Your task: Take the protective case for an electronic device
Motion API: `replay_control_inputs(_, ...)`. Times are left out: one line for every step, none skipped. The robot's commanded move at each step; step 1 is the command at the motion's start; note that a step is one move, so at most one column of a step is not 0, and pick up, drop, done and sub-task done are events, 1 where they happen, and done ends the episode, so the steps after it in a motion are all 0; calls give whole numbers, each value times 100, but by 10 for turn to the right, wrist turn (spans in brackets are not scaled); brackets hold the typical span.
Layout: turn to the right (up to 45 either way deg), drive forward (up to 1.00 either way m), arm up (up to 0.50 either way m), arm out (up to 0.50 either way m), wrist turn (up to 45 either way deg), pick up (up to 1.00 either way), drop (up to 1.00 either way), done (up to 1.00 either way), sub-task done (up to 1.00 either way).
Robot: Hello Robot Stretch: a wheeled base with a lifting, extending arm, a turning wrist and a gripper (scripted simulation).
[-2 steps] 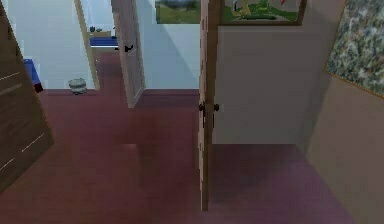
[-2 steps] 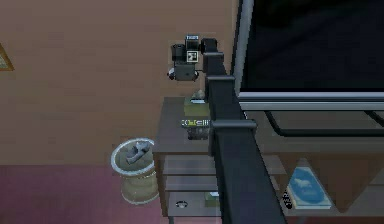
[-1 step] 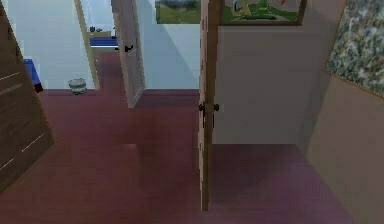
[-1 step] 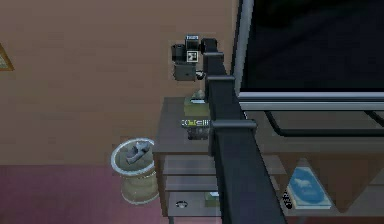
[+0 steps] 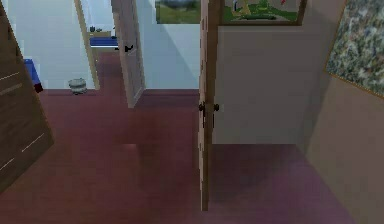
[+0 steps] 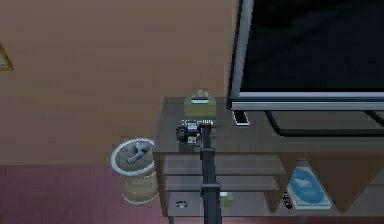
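Note:
In the arm side view my arm [image 6: 210, 175] rises over a brown TV stand [image 6: 172, 112]. The gripper [image 6: 186, 132] sits at the stand's front edge, left of the white squares. I cannot tell whether it holds anything. A small flat dark thing with a pale edge [image 6: 241, 117], perhaps the case, lies on the stand top to the right of the gripper, just under the corner of the big black TV [image 6: 310, 50]. A tan and green box [image 6: 201, 100] stands on the top behind the gripper.
A round bin [image 6: 135, 168] with scraps stands left of the stand. Its lower shelves hold a blue and white item [image 6: 305, 187] and a small dark stick [image 6: 287, 200]. Ahead, an open wooden door [image 5: 207, 100] stands edge-on, with a white door [image 5: 128, 50] beyond and wooden furniture [image 5: 20, 115] on the left.

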Motion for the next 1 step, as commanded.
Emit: replay_control_inputs(0,0,0,0,0,100,0,0,0)
